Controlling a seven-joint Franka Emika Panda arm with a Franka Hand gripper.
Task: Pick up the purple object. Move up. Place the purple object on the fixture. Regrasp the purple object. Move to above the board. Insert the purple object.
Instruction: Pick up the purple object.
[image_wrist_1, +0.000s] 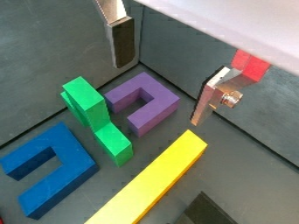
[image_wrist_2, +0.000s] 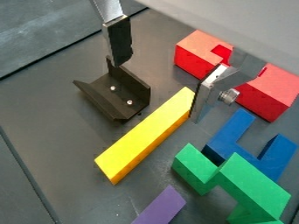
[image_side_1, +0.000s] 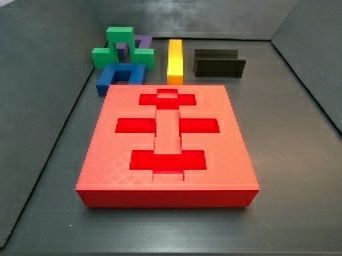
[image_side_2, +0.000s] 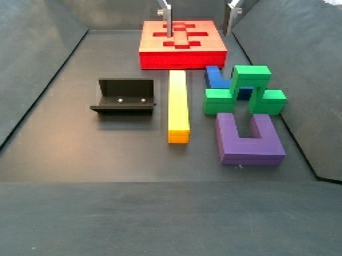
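- In a side view, at left of centre, the fixture (image_side_2: 130, 97) sits on the dark floor, a black L-shaped bracket, standing apart from everything else.
- Just right of it, the yellow bar (image_side_2: 178, 105) runs lengthwise up the middle of the frame, near the fixture but not touching it.
- Next over, the blue block (image_side_2: 215, 77) peeks out beside the far end of the yellow bar, with the green block (image_side_2: 246, 88) close against it on the right.
- And lower right of centre, there's the purple object (image_side_2: 249, 138), lying flat on the floor with its two prongs pointing toward the green block, nothing gripping it.
- Up at top centre, the board (image_side_2: 183, 43) lies flat, big and red, with its recesses showing.
- The claw (image_side_2: 198, 8) hangs at the very top edge above the board, only its finger tips in frame.
- In a wrist view, the claw (image_wrist_1: 167, 72) has its two silver fingers (image_wrist_1: 121, 42) spread wide with nothing between them, and the purple object (image_wrist_1: 142, 102) sits below, in the middle of the frame.
- There too, the green block (image_wrist_1: 98, 115) lies just left of the purple object, the blue block (image_wrist_1: 48, 165) at lower left, the yellow bar (image_wrist_1: 153, 182) at the bottom.
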